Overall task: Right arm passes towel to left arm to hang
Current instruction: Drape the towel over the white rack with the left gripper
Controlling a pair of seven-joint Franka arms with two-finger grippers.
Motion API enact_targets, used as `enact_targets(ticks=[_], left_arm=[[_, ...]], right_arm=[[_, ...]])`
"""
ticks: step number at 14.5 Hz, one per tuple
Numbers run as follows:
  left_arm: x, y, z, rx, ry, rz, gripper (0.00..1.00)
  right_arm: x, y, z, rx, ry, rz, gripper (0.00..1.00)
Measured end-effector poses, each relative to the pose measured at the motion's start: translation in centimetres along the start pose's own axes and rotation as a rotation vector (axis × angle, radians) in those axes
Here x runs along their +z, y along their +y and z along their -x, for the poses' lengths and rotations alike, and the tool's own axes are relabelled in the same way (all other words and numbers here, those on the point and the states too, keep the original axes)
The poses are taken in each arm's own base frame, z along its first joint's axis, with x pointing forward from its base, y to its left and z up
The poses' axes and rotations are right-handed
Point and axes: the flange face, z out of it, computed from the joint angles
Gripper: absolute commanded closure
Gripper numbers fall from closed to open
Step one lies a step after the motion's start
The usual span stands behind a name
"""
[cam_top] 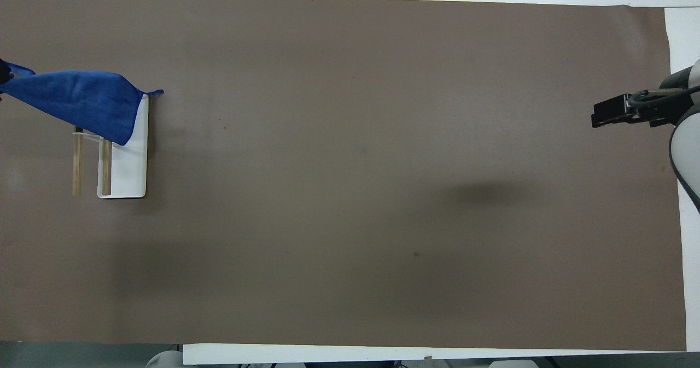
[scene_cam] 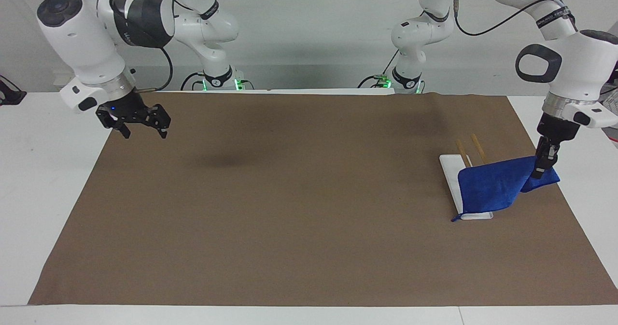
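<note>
Towel (scene_cam: 492,187): small, bright blue, draped over the rack (scene_cam: 458,182) at the left arm's end of the counter. One corner is pinched in the closed left pincer (scene_cam: 537,173); the loop tail hangs at the lowest corner, by the rack's white base.

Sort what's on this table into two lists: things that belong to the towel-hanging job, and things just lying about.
Belongs to the job:
- towel, draped on the rack
- left gripper, shut on the towel's corner
- right gripper, open, waiting over the right arm's end of the mat
- white rack with wooden bars

Just lying about:
- brown mat, only the work surface
</note>
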Motion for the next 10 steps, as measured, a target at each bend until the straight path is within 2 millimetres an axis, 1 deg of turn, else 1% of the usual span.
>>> enact_targets(ticks=[2, 5, 7, 9, 10], left_arm=[[0.2, -0.6, 1.0, -0.033, -0.05, -0.048, 0.95], [-0.7, -1.3, 2.3, -0.03, -0.111, -0.113, 0.94], [-0.6, -2.4, 3.1, -0.015, -0.12, -0.152, 0.94], [-0.3, -3.6, 3.5, 0.009, -0.124, -0.172, 0.93], [-0.3, -4.0, 3.3, 0.017, -0.125, -0.174, 0.86]], right_arm=[[0.0, 0.0, 0.0, 0.0, 0.0, 0.0, 0.0], [-0.8, 0.0, 0.1, 0.0, 0.015, 0.0, 0.0], [-1.1, 0.0, 0.3, 0.0, 0.021, 0.0, 0.0], [-1.2, -0.1, 0.3, -0.001, 0.022, 0.0, 0.0], [-1.2, -0.1, 0.3, -0.002, 0.022, 0.0, 0.0]])
